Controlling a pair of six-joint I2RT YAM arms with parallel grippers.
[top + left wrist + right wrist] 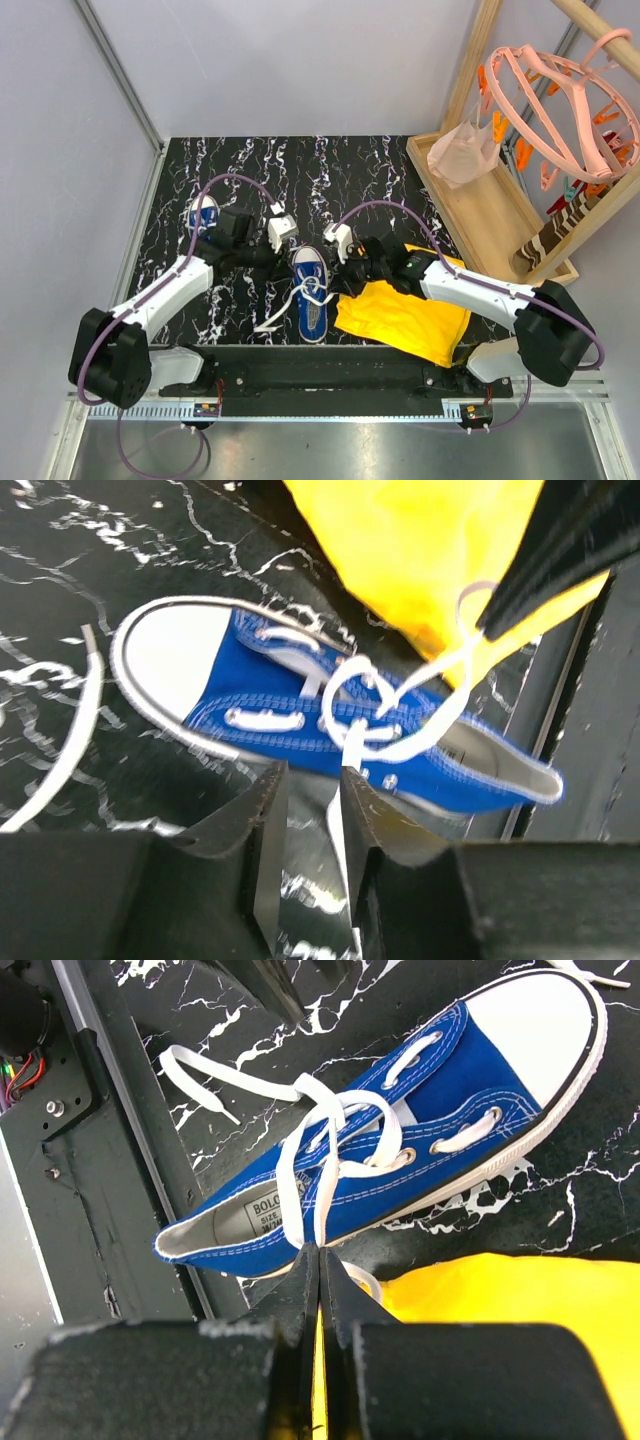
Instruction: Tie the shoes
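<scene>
Worktop [380,170] layout: yellow cloth [405,320] lies right of centre, just beside the centre shoe [312,295], crowding the right arm. Second shoe [203,213] sits far left, behind the left arm. We judge both light, apt to slide under pull. Laces [335,1110] look limp, so we'd grip near the loop. Right pincer [320,1255] clamps a lace strand. Left pincer [310,780] stands part open, strand in its gap.

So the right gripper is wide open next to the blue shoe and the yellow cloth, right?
No, the right gripper is shut, its tips pinching the white lace of the blue shoe, beside the yellow cloth. The right wrist view shows it.
</scene>
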